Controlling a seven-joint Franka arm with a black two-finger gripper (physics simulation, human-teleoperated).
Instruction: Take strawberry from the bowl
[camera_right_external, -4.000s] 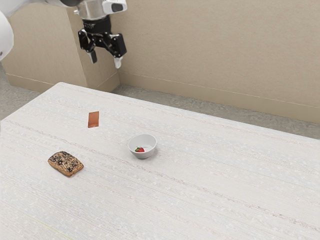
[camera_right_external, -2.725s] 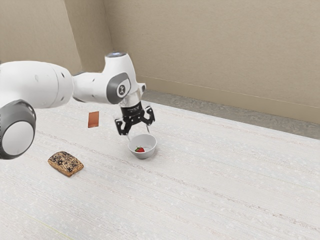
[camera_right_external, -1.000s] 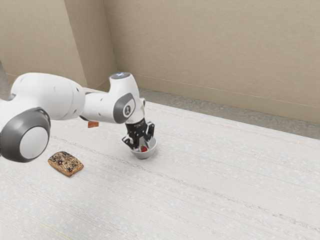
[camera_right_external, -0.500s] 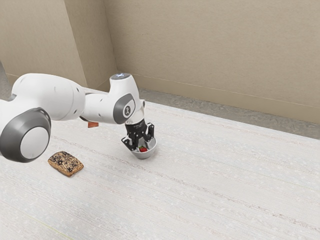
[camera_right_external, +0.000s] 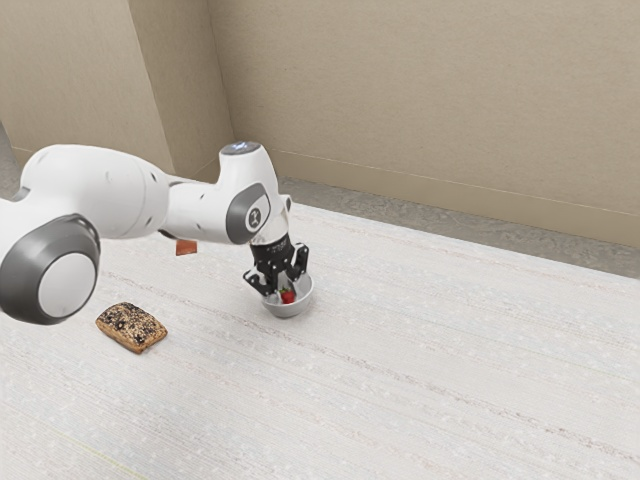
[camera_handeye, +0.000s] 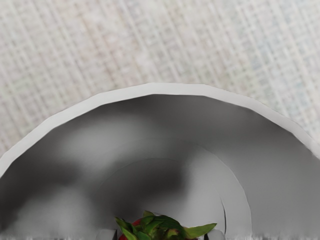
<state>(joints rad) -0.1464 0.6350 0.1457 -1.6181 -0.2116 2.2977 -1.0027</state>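
The gripper (camera_right_external: 284, 296) is closed partway, its fingers against both sides of the strawberry (camera_right_external: 288, 298). The fruit sits directly between the fingertips, inside the bowl (camera_right_external: 289, 312) (leaves visible from the hand). Lift vertically before moving sideways.

The bowl (camera_handeye: 177, 89) has a pale, faceted rim curving around its shaded grey inside, with cross-hatched tabletop (camera_handeye: 150, 40) beyond; within it, a red strawberry (camera_handeye: 162, 230) with green leaves sits between the fingertips (camera_handeye: 215, 234), touched from both sides
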